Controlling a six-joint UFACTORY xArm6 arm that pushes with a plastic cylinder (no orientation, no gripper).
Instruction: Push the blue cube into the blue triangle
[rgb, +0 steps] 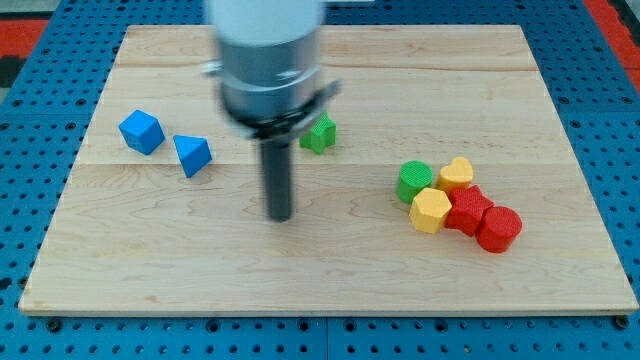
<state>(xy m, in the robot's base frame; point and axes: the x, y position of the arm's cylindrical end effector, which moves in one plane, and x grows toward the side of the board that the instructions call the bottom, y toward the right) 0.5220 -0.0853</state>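
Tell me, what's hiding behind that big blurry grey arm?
A small green block peeks out at the view's right of the grey arm; it is a star. Behind the rest, only wooden board shows.

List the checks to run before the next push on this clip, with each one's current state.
1. Blue cube and blue triangle both in view on the board: ok.
2. Cube already touching the triangle: not ok, a small gap shows between them.
3. My tip placed on the cube's far side from the triangle: not ok, it sits to the view's right of both blue blocks.
4. Gap between cube and triangle free of other blocks: ok.
5. Green block near the rod out of the push line: ok, it lies right of the rod.
6. Tip contact with the board: cannot tell.
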